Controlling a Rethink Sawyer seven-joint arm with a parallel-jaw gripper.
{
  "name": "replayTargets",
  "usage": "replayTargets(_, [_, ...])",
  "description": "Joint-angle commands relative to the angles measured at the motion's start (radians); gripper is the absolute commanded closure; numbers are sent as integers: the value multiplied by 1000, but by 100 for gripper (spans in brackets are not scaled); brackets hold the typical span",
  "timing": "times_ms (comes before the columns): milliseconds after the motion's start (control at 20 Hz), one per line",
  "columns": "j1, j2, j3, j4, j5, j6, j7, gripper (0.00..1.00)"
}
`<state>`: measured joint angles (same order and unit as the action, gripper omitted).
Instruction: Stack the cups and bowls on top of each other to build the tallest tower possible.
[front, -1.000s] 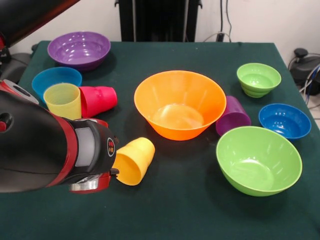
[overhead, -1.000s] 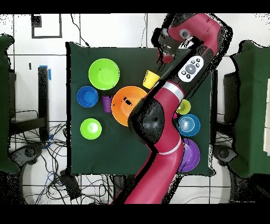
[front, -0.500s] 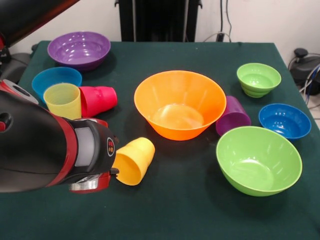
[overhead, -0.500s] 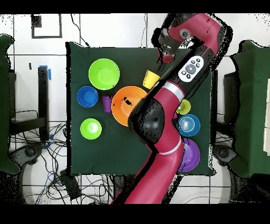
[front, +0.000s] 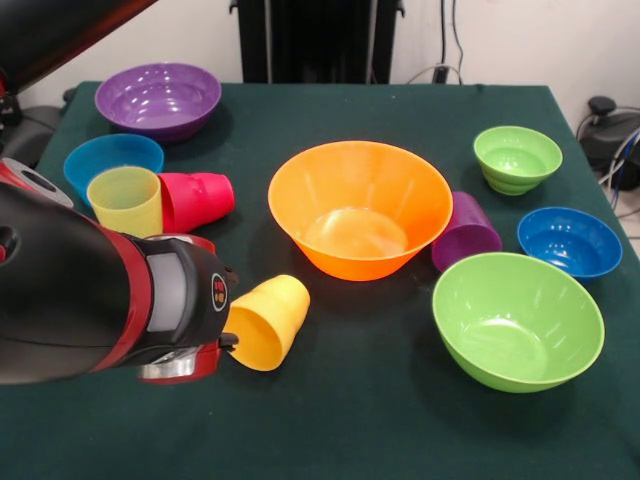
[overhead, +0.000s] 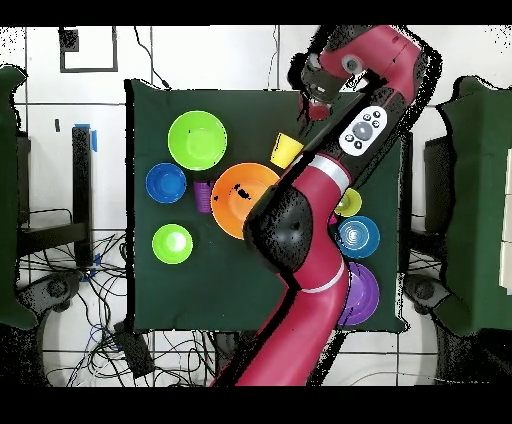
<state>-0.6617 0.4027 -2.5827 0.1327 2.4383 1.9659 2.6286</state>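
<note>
Nothing on the surface (front: 400, 440) has moved since the earlier frames; the arm (front: 80, 300) has kept still too, and its head reads about the same place.

Arm fills the lower left of the front view, red and black, wrist end just beside the tipped yellow-orange cup (front: 266, 321). Jaws sit under the wrist near that cup; they're partly behind the housing in the front view and probably tucked under the red head (overhead: 322, 85) in the overhead view, but they're wide open.

Largest first:
- large orange bowl (front: 359, 207): upright at centre of the surface, empty, nothing stacked in it. Well apart from the wrist.
- large lime green bowl (front: 517, 320): upright, front right.
- large purple bowl (front: 158, 99): upright, back left corner.
- blue bowl (front: 569, 241): right edge, behind the large lime green one.
- second blue bowl (front: 110, 157): left, behind the pale yellow cup.
- small lime green bowl (front: 517, 158): back right.
- purple cup (front: 466, 232): on its side, touching the orange bowl's right flank.
- red-pink cup (front: 198, 199): on its side, just beside the pale yellow one.
- pale yellow cup (front: 125, 201): upright, close above the arm.
- yellow-orange cup: on its side, mouth towards the wrist; nearest piece to the jaws.
</note>
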Motion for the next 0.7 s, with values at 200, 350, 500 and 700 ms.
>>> replayTargets(200, [24,46,-14,-67,-13,-26,47,0])
replayTargets(350, [27,57,-1,-66,-19,-38,59,0])
replayTargets(500, [31,68,9,-63,-33,-41,60,0])
replayTargets(700, [36,72,21,-59,-59,-29,46,0])
